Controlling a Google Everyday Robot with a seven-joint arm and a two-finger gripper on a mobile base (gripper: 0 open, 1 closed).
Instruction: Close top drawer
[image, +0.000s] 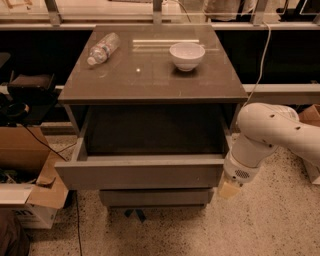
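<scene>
The top drawer of the grey cabinet is pulled far out toward me, and its wide flat front panel faces me. Its deep box is open, and the inside looks dark and empty. A shorter drawer front shows below it. My gripper hangs at the end of the white arm, just right of the drawer front's right end, close to or touching it.
A white bowl and a plastic bottle lying on its side rest on the cabinet top. Cardboard boxes stand on the floor at the left. A cable hangs at the right. The floor is speckled.
</scene>
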